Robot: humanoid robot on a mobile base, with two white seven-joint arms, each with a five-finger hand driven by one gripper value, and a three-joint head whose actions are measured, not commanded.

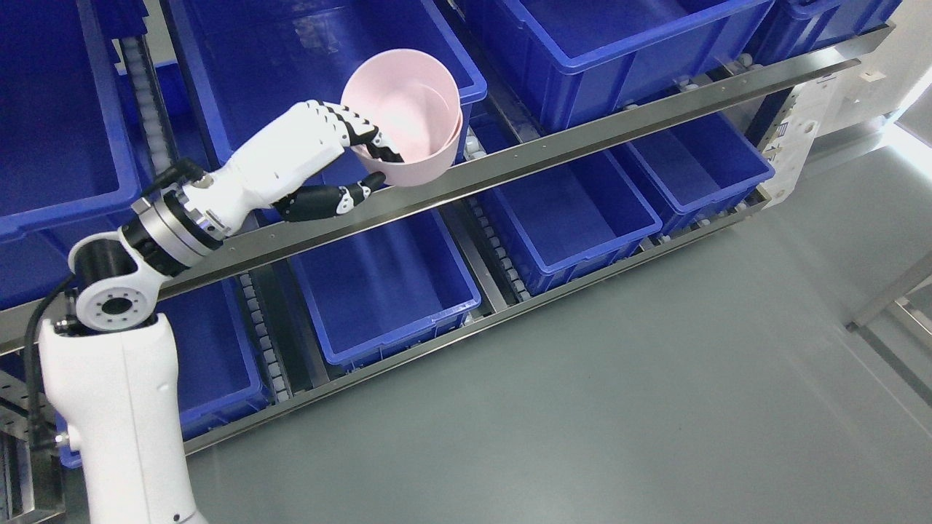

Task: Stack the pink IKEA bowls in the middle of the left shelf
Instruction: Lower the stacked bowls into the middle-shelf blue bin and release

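Observation:
My left hand (364, 164) is shut on a pink bowl (408, 120). Its fingers hook over the bowl's near rim and the thumb presses against its outer wall. A second pink rim shows at the right side, so two nested bowls seem held together. The bowls hang tilted in front of a blue bin (306, 58) on the upper shelf level, just above the steel shelf rail (553, 149). My left arm (131, 349) rises from the lower left. My right arm is out of view.
Several blue plastic bins fill the rack, an upper row (604, 51) and a lower row (393, 291) (568, 211) (699, 167), separated by roller tracks. Grey floor (619, 393) lies in front. A metal frame leg (888, 306) stands at the right.

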